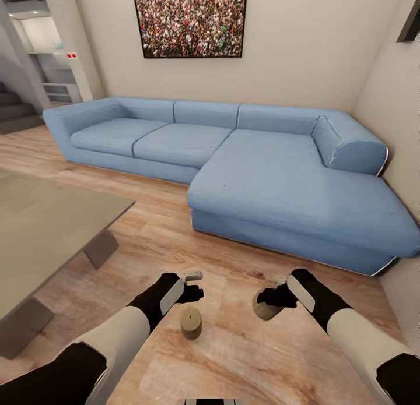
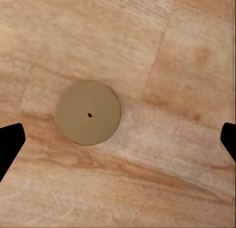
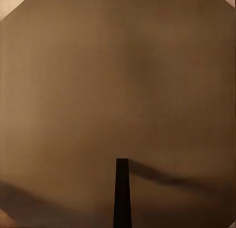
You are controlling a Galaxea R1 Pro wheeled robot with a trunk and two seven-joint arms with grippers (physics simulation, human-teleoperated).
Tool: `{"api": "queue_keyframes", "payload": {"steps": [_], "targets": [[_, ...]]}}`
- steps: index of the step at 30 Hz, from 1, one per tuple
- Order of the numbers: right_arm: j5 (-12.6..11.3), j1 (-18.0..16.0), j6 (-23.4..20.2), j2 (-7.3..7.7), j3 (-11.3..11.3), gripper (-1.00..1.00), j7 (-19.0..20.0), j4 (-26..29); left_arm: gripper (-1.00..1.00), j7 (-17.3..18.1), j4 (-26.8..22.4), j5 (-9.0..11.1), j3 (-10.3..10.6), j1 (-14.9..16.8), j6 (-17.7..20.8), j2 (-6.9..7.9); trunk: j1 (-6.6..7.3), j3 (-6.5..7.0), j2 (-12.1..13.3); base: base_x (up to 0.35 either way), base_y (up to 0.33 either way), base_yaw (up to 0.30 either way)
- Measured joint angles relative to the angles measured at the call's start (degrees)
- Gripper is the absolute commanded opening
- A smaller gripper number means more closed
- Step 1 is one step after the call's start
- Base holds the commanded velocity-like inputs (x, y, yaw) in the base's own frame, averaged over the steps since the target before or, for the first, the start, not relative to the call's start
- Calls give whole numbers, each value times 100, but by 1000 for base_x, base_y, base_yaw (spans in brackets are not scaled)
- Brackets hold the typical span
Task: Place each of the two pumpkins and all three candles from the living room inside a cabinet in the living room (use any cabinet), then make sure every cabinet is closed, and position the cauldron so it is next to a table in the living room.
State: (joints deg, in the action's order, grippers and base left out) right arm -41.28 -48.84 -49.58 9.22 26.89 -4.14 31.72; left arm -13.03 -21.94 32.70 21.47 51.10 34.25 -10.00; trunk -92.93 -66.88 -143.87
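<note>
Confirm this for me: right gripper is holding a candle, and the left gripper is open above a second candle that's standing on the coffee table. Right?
Not quite. The second candle stands on the wooden floor, not on the coffee table, which sits off to the robot's left. The head view shows this, and the left wrist view shows floorboards around it. The rest holds: right gripper holds a candle, left gripper open above.

Tan candle point(image 1: 191, 323) on honey-brown grained wood floor point(image 1: 245, 358), pale blue sofa point(image 1: 245, 172), grey-beige table point(image 1: 41, 230), speckled multicoloured picture point(image 1: 190, 19)
</note>
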Motion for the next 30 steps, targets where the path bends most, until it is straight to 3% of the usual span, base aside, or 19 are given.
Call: {"api": "queue_keyframes", "payload": {"steps": [6,30], "targets": [[-8,1,38,-3,2,-100,8,-9,100,0,2,-5,6,1,-1,0,-1,-2,0,67,-139,0],[-5,-32,-20,1,-57,-100,-15,90,100,-61,293,-9,5,2,-2,0,-2,-40,0,1,-2,0]]}}
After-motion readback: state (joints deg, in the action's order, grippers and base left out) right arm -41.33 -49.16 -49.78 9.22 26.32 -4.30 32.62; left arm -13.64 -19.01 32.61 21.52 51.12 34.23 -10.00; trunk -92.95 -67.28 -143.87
